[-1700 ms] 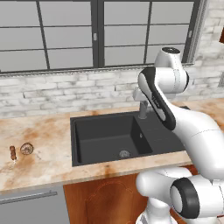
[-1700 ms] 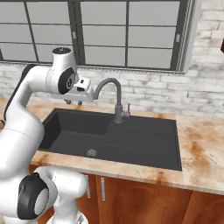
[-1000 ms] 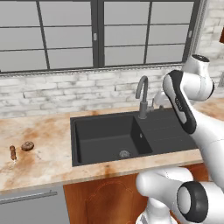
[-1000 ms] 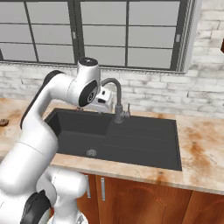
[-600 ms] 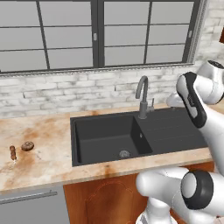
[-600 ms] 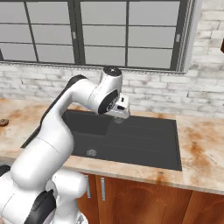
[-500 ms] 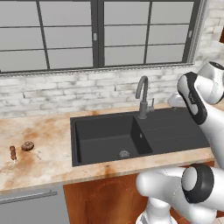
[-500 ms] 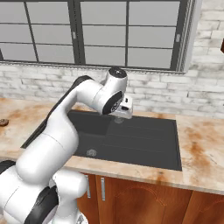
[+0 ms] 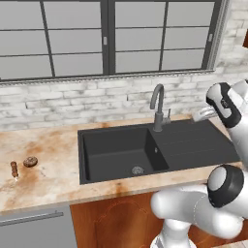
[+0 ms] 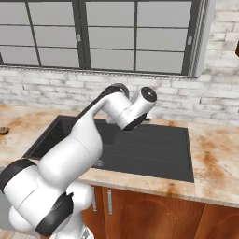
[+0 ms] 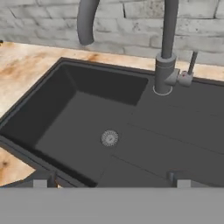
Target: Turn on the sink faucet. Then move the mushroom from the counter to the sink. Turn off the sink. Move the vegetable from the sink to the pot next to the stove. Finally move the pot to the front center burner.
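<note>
In the hand view the two fingertips stand far apart at the bottom edge, so the jaws are wide open and hold nothing. The gripper hangs over the flat ledge of the sink, to the right of the faucet and apart from it.

The sink is one black basin with one round metal drain in its floor. The basin looks dry, and nothing lies in it. Behind it stands one faucet, dark grey, with an arched spout and one small lever on its side. The lever points up, a little tilted. No water comes from the spout.

On the counter, well to the left of the sink, lie two small things. One is the mushroom, round and tan-brown. The other is a slim dark stick, just beside the mushroom on its left, not touching it.

Behind the counter is a pale brick wall, and above it a window with dark frames.
</note>
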You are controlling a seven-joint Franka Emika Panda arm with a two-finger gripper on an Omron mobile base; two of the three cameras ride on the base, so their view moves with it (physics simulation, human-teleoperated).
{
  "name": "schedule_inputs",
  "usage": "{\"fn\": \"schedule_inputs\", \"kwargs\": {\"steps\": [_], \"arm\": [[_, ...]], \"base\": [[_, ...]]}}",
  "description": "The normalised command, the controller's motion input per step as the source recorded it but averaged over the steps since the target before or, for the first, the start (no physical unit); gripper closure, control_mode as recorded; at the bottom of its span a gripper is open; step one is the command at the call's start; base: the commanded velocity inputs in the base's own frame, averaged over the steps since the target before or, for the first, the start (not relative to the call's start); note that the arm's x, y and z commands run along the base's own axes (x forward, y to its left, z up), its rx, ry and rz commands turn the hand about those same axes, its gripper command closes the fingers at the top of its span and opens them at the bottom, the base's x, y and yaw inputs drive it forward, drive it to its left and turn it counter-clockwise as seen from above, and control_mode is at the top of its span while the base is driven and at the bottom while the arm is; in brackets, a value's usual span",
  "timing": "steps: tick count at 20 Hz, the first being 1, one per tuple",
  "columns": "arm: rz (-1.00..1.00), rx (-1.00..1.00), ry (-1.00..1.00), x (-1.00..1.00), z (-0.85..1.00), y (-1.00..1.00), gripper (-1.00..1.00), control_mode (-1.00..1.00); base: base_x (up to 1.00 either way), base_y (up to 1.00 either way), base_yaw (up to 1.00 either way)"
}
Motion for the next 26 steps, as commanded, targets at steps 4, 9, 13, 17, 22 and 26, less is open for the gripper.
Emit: {"fn": "schedule_inputs", "kwargs": {"steps": [4,9,13,17,22,26], "arm": [[0.33,0.08,-0.17,0.27,-0.19,-0.01,-1.0,-1.0],[0.28,0.09,-0.23,0.47,-0.1,-0.07,-1.0,-1.0],[0.25,0.07,-0.24,0.55,-0.1,-0.12,-1.0,-1.0],[0.21,0.05,-0.19,0.6,-0.12,-0.17,-1.0,-1.0],[0.15,0.04,-0.11,0.58,-0.16,-0.12,-1.0,-1.0],[0.08,0.02,-0.04,0.54,-0.17,-0.05,-1.0,-1.0]], "base": [[0.0,0.0,0.0],[0.0,0.0,0.0],[0.0,0.0,0.0],[0.0,0.0,0.0],[0.0,0.0,0.0],[0.0,0.0,0.0]]}}
